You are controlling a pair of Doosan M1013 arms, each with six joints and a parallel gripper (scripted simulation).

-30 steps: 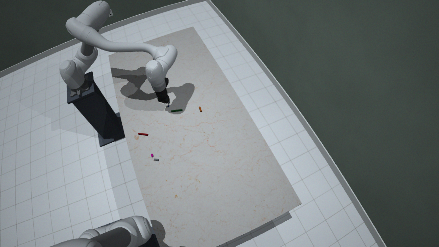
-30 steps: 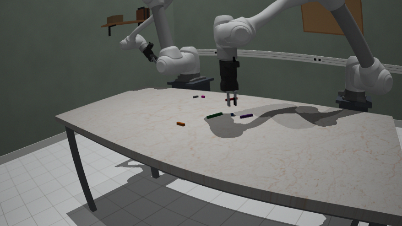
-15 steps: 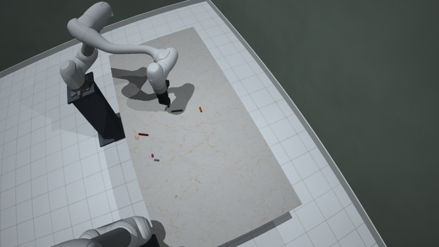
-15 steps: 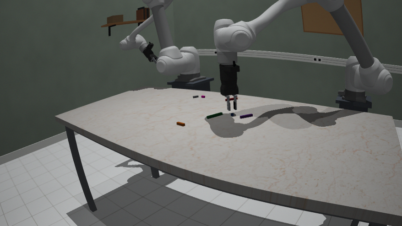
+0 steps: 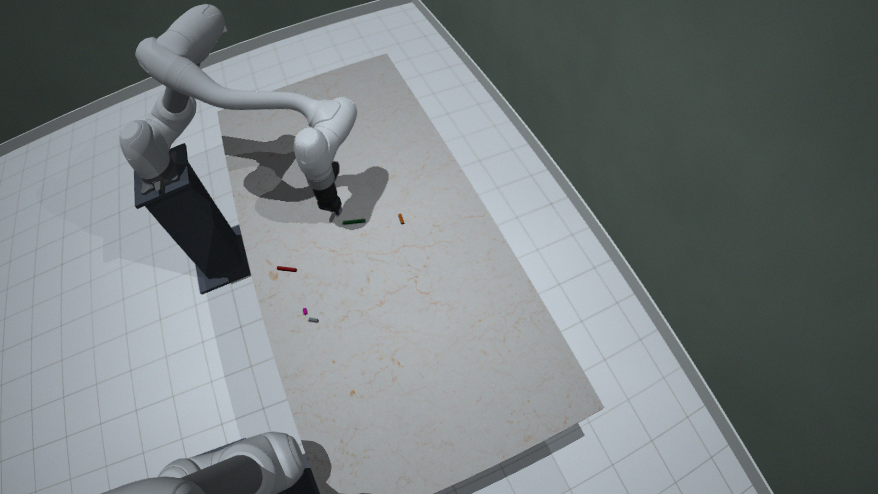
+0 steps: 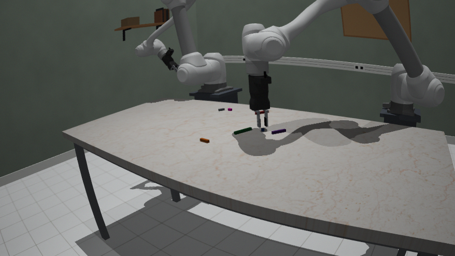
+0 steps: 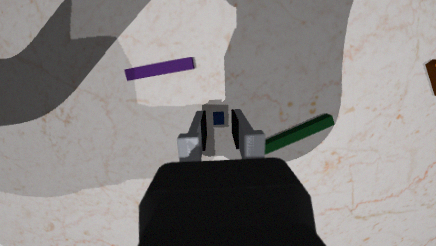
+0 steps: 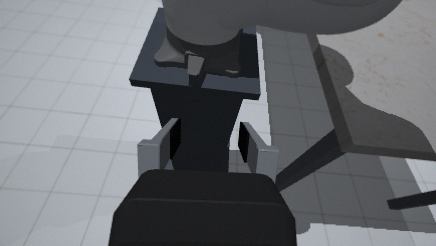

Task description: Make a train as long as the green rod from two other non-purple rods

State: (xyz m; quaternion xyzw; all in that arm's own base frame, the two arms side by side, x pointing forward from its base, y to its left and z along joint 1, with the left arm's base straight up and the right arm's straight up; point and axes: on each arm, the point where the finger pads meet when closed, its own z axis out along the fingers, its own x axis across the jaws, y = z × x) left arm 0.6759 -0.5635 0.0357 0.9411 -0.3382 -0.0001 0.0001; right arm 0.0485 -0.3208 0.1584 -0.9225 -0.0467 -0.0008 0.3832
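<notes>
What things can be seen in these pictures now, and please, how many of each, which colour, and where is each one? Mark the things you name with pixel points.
Green rod (image 5: pixel 354 221) (image 6: pixel 242 130) (image 7: pixel 301 133): one, green, beside the blue rod
Blue rod (image 6: pixel 262 129) (image 7: pixel 218 118): one, blue, below the left gripper
Purple rod (image 6: pixel 278 131) (image 7: pixel 160 68): one, purple, near the blue rod
Orange rod (image 5: pixel 400 218) (image 6: pixel 204 140): one, orange, beyond the green rod
Red rod (image 5: pixel 286 268): one, red, near the table edge
Magenta rod (image 5: pixel 305 311) (image 6: pixel 229 109): one, magenta, by the grey rod
Grey rod (image 5: pixel 313 320) (image 6: pixel 221 109): one, grey, on the table
Table (image 5: pixel 429 350) (image 6: pixel 158 143): one, pale, under the rods
Wall shelf (image 6: pixel 140 26): one, brown, bearing box-like things
Arms: two, white, on dark pedestals
Grippers: two, black and grey; left gripper (image 6: pixel 262 124) (image 7: pixel 219 131) over the blue rod, right gripper (image 8: pixel 209 142) off the table
</notes>
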